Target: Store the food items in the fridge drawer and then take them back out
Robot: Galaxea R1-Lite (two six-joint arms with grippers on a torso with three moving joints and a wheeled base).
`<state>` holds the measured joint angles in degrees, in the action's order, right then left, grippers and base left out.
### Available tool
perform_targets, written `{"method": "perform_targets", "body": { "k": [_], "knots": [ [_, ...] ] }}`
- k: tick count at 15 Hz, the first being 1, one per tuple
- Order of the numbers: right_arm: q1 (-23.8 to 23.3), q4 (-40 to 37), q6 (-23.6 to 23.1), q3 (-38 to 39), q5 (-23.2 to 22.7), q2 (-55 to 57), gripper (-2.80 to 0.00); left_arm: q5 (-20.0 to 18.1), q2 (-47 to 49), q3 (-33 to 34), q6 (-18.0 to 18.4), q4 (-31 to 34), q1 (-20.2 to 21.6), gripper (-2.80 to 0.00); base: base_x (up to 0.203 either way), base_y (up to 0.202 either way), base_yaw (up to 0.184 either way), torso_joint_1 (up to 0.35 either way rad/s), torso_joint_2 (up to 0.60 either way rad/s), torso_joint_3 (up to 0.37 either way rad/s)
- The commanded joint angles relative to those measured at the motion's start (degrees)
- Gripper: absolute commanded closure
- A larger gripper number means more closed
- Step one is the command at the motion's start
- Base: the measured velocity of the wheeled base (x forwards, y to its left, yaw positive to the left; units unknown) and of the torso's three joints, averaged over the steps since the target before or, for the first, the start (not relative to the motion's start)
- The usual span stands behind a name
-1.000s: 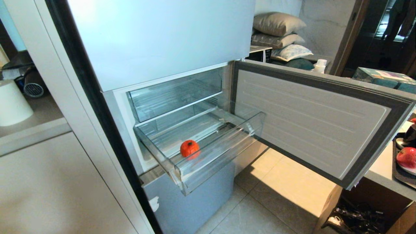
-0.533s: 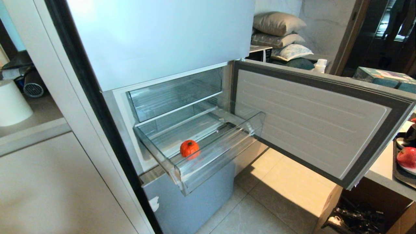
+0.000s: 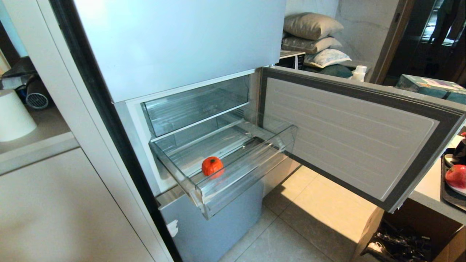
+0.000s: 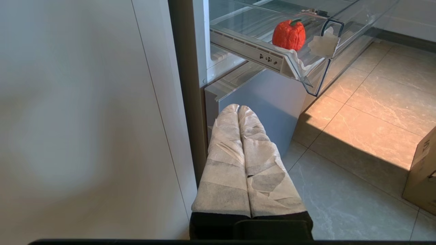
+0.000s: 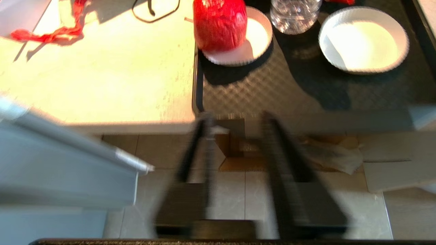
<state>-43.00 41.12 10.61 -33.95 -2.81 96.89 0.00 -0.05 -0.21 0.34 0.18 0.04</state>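
A fridge stood with its lower door (image 3: 349, 131) swung wide open and a shallow clear plastic drawer (image 3: 251, 171) pulled out over the tiled floor (image 3: 291, 240). A small round red fruit (image 3: 212, 166) with a green stem sat on the drawer's ribbed floor, close to the front wall and nearer the front left corner than the right. From the left wrist camera the same fruit (image 4: 289, 34) showed just behind that corner, which was patched with a whitish scrap. The left gripper (image 4: 238, 109) hung low beside the fridge, below the drawer and well apart from it, its two cloth-wrapped fingers pressed together and empty. The right gripper (image 5: 235, 119) hovered over the floor at the edge of a counter (image 5: 102, 85), its two dark fingers parted with nothing between them. On that counter, a dark tray (image 5: 306, 88) held a second red fruit (image 5: 219, 23) on a white dish, near the tray's edge.
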Motion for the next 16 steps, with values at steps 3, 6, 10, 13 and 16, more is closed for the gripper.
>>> {"method": "perform_targets", "body": {
  "k": [3,6,10,13,16],
  "knots": [
    [-0.28,0.36,0.11,-8.19,-0.40,9.98,-2.80,0.00,0.05,0.03,0.01,-0.01,0.05,0.00,0.000,0.000,0.000,0.000,0.00,0.000],
    [-0.42,0.36,-0.11,-12.11,-0.84,13.01,-2.80,0.00,0.05,-0.06,0.01,-0.01,0.05,0.00,0.000,0.000,0.000,0.000,0.00,0.000],
    [-0.85,0.07,-3.20,-21.14,-2.60,20.91,-2.80,0.00,0.05,0.03,0.01,-0.01,0.05,0.00,0.000,0.000,0.000,0.000,0.00,0.000],
    [-1.79,-0.38,-6.07,-27.52,-2.56,25.74,-2.80,0.00,0.05,0.02,0.01,-0.01,0.05,0.00,0.000,0.000,0.000,0.000,0.00,0.000],
    [-1.94,-0.77,-7.82,-33.42,-3.63,30.59,-2.80,0.00,0.05,0.03,0.01,-0.01,0.05,0.00,0.000,0.000,0.000,0.000,0.00,0.000]
  ]
}}
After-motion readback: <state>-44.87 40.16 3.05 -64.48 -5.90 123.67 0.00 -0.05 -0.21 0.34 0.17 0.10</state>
